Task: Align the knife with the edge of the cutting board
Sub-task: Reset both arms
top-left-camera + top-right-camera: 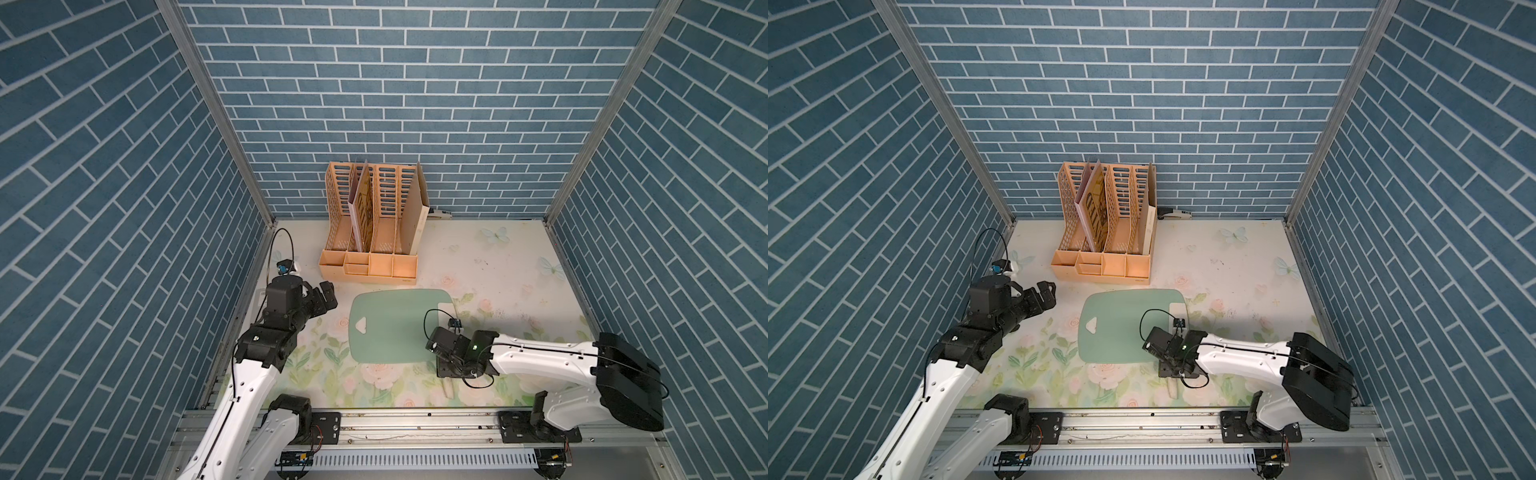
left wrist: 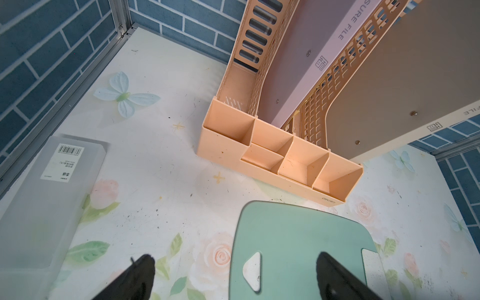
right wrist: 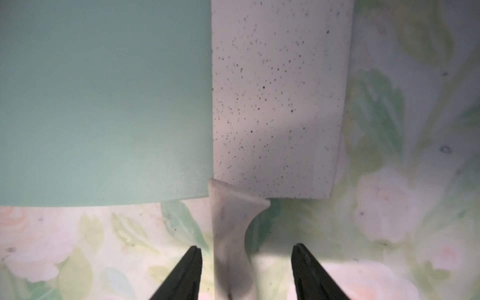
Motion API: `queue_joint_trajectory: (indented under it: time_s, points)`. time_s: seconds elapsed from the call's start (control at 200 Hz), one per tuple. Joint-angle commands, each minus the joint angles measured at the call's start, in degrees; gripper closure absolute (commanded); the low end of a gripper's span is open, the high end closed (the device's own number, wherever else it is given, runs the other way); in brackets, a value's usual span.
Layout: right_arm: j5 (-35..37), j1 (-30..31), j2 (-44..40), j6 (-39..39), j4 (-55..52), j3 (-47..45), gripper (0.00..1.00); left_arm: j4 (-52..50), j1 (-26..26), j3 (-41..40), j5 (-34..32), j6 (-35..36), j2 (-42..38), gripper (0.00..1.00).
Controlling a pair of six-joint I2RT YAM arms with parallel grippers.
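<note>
right gripper sits lower right of centre in both top views, above the handle of the knife. the whitish blade lies flat at the right-hand short edge of the cutting board, parallel to it. left gripper hangs at mid-left, apart from the board. in the left wrist view its fingers are spread wide with nothing between them, and the board fills the lower right. in the right wrist view the right fingers stand apart either side of the handle, clear of it, over the floral cloth. alignment looks done; only drawing the arm away seems left.
</note>
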Motion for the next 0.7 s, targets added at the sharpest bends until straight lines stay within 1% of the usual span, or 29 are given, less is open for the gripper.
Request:
queue_joint_trajectory:
  time_s: [0.0, 0.11, 0.215, 0.26, 0.285, 0.295, 0.31, 0.315, 0.325, 0.37, 0.39, 0.42, 0.44, 0.47, 0.5, 0.525, 0.545, 0.575, 0.6, 0.63, 0.66, 0.695]
  points:
    - [0.4, 0.1, -4.0, -2.1, -7.0, 4.9, 0.4, 0.3, 0.4, -0.6, -0.4, -0.1, -0.6, 0.0]
    - [0.5, -0.1, -7.7, -5.7, -11.2, 10.6, 0.39, 0.3, 0.4, -0.7, -0.5, -0.1, -1.3, 0.0]
    - [6.9, -0.5, -9.7, -11.0, -17.4, 22.2, 0.34, 0.4, 0.4, -0.7, -0.5, -0.1, -1.5, 0.0]
    - [12.0, -0.9, -10.5, -14.0, -19.4, 27.8, 0.28, 0.4, 0.4, -0.6, -0.6, -0.2, -1.6, 0.0]
    - [16.6, -1.1, -10.9, -15.5, -20.1, 30.4, 0.2, 0.4, 0.4, -0.6, -0.8, -0.1, -1.8, 0.0]
    - [18.9, -1.1, -11.3, -15.9, -20.3, 31.4, 0.16, 0.5, 0.4, -0.6, -0.9, -0.1, -1.9, 0.0]
    - [22.1, -1.1, -11.8, -16.5, -20.4, 32.2, 0.04, 0.5, 0.4, -0.6, -1.1, -0.2, -2.1, 0.0]
    - [23.5, -1.1, -12.1, -16.7, -20.4, 32.4, 0.02, 0.5, 0.4, -0.6, -1.3, -0.2, -2.1, 0.0]
    - [26.0, -1.1, -12.5, -17.1, -20.1, 32.6, 0.01, 0.4, 0.4, -0.5, -1.8, -0.4, -2.3, 0.0]
    - [37.4, -1.1, -15.4, -18.7, -17.4, 31.6, 0.0, 0.2, 0.4, -0.3, -4.0, -1.2, -3.3, 0.0]
    - [42.0, -1.1, -17.1, -20.4, -14.6, 30.1, 0.0, 0.7, 0.4, -0.3, -4.7, -1.2, -4.0, 0.0]
    - [48.8, -1.2, -20.0, -26.2, -7.8, 26.4, 0.0, 1.8, 0.4, -0.3, -5.4, -0.7, -5.1, 0.0]
    - [52.7, -1.3, -22.3, -32.0, -1.0, 23.1, 0.0, 2.7, 0.4, -0.3, -6.0, -0.4, -5.9, 0.0]
    - [56.8, -1.6, -25.9, -43.9, 12.2, 17.0, 0.0, 4.2, 0.4, -0.6, -7.2, -0.2, -7.1, 0.0]
    - [58.1, -1.9, -29.4, -56.9, 27.1, 10.2, 0.0, 6.7, 0.4, -1.2, -8.6, 0.0, -8.6, 0.0]
    - [58.1, -2.5, -32.2, -65.8, 39.1, 4.5, 0.0, 9.2, 0.4, -2.0, -9.5, 0.4, -10.5, 0.0]
    - [58.1, -3.1, -34.2, -71.8, 47.5, 0.2, 0.0, 11.6, 0.4, -2.9, -9.9, 0.8, -11.6, 0.0]
    - [57.0, -4.9, -36.4, -78.5, 59.8, -5.8, 0.0, 16.1, 0.4, -4.7, -10.4, 1.2, -13.2, 0.0]
    - [55.7, -7.2, -38.1, -81.5, 66.6, -9.5, 0.0, 20.1, 0.4, -6.9, -10.6, 1.7, -14.7, 0.0]
    - [54.1, -10.8, -39.4, -81.1, 70.2, -13.3, 0.0, 24.5, 0.4, -9.5, -11.0, 2.4, -16.3, 0.0]
    - [53.2, -14.9, -40.3, -78.1, 69.7, -15.4, 0.0, 28.9, 0.4, -12.4, -12.1, 2.6, -17.5, 0.01]
    - [52.4, -19.6, -40.5, -72.9, 66.3, -17.2, 0.0, 32.9, 0.4, -15.4, -14.5, 2.5, -18.2, 0.0]
